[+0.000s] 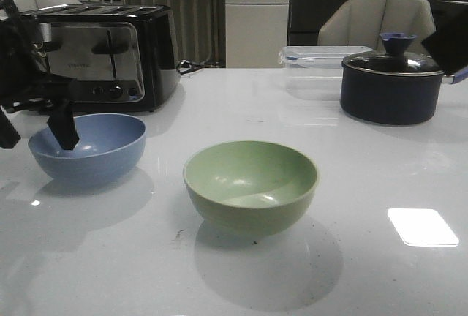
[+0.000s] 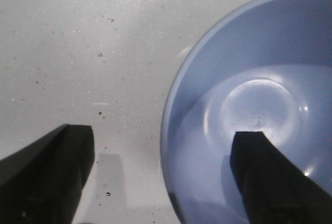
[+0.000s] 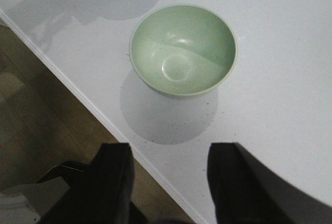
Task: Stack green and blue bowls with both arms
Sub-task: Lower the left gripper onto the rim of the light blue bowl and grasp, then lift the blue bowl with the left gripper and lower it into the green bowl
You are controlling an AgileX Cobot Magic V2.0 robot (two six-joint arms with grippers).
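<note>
The dusty blue bowl (image 1: 88, 148) stands upright at the table's left. The sage green bowl (image 1: 250, 184) stands upright in the middle, apart from it. My left gripper (image 1: 35, 132) is open and straddles the blue bowl's left rim, one finger (image 1: 64, 126) inside and one outside. In the left wrist view the blue bowl (image 2: 259, 105) fills one side, and my left gripper (image 2: 163, 177) spans its rim without squeezing it. My right gripper (image 3: 168, 182) is open and empty, high above the table's front edge, with the green bowl (image 3: 182, 50) beyond it. Only part of the right arm (image 1: 450, 45) shows in the front view.
A black and steel toaster (image 1: 102, 53) stands behind the blue bowl. A dark navy pot with a glass lid (image 1: 391, 85) and a clear plastic box (image 1: 322, 60) stand at the back right. The table's front edge (image 3: 78, 99) and floor show in the right wrist view.
</note>
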